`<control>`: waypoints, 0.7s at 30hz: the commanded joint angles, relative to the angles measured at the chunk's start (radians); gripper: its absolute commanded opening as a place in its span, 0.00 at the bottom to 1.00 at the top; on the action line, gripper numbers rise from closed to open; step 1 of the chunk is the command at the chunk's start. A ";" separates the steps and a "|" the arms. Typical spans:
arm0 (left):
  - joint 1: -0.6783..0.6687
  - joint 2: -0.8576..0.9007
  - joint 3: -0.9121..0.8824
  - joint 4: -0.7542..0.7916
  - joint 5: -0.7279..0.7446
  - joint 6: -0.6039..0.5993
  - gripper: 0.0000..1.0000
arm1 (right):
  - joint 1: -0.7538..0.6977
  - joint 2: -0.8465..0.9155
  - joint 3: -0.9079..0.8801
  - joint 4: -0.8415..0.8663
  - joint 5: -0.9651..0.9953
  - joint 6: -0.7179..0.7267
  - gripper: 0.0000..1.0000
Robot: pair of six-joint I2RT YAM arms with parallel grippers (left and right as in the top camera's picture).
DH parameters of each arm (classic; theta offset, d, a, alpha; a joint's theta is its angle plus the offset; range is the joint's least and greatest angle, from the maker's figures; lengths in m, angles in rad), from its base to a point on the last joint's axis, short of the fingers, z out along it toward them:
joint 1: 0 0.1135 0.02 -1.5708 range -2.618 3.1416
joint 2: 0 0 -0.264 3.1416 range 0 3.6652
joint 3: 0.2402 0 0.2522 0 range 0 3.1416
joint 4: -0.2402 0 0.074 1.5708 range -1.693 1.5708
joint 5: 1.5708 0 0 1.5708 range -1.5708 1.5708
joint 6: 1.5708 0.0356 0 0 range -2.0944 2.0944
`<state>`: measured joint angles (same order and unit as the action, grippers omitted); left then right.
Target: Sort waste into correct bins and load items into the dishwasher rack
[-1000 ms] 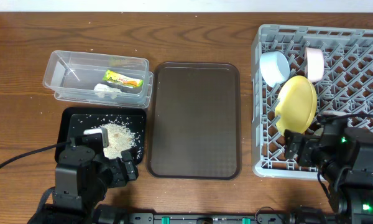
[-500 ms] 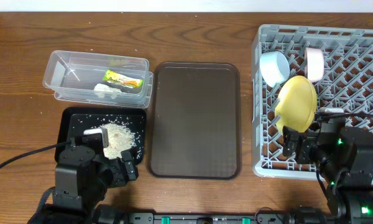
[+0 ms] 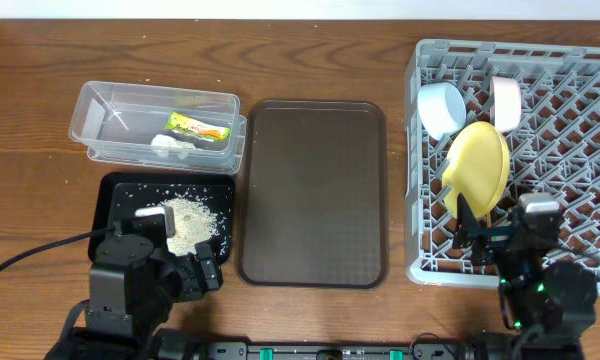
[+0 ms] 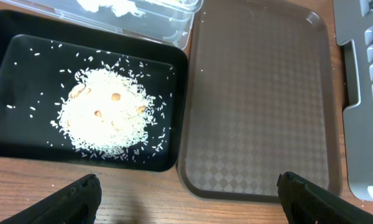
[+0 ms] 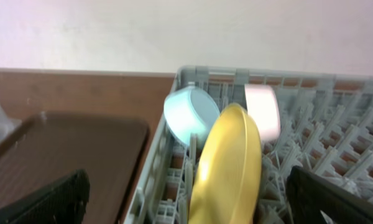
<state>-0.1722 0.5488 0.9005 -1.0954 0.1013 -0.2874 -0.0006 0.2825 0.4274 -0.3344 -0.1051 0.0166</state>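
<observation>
Three dishes stand on edge in the large square grey lattice dishwasher rack (image 3: 570, 48), to the right of the dark brown rectangular serving tray (image 3: 313, 190). They are the light blue bowl (image 3: 440, 108) by the rack wall nearest the serving tray, the round yellow plate (image 3: 478, 165) just in front of it, and a pale round vessel (image 3: 506, 102) farther from the tray. Whether the vessel is a cup or a bowl cannot be told.

Change since one second ago: the right gripper (image 5: 193, 208) has risen slightly and tilted, still beside the yellow plate. Its fingers are spread wide with nothing between them. The plate remains upright without support from the gripper, so its loading is judged complete.

To the left of the serving tray, nothing has moved. The clear rectangular plastic tub (image 3: 90, 110) holds the green-and-orange snack wrapper (image 3: 198, 127) and the crumpled white tissue (image 3: 168, 143). The shallow black rectangular tray (image 3: 115, 195), in front of the tub, holds the loose white rice grains (image 3: 185, 220). The left gripper (image 4: 189, 202) hovers over the front right part of the black tray, fingers apart and empty.

Chopsticks cannot be made out in any view. Judgement: sorting is done, and loading is at or near its end
</observation>
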 commanded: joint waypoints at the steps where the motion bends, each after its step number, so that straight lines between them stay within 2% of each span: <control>1: -0.003 0.000 -0.009 0.000 -0.011 -0.002 0.93 | 0.019 -0.085 -0.110 0.102 -0.012 -0.010 0.99; 8: -0.003 0.000 -0.009 0.000 -0.011 -0.002 0.93 | 0.035 -0.222 -0.300 0.350 -0.011 -0.011 0.99; 15: -0.003 0.000 -0.009 0.000 -0.011 -0.002 0.93 | 0.034 -0.278 -0.422 0.431 -0.004 -0.034 0.99; 19: -0.003 0.000 -0.009 0.000 -0.011 -0.002 0.93 | 0.035 -0.278 -0.422 0.283 0.003 -0.033 0.99; 21: -0.003 0.000 -0.009 0.000 -0.011 -0.002 0.93 | 0.036 -0.278 -0.422 0.267 0.002 -0.032 0.99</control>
<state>-0.1722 0.5488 0.8963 -1.0954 0.1013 -0.2874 0.0257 0.0120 0.0078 -0.0612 -0.1108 0.0021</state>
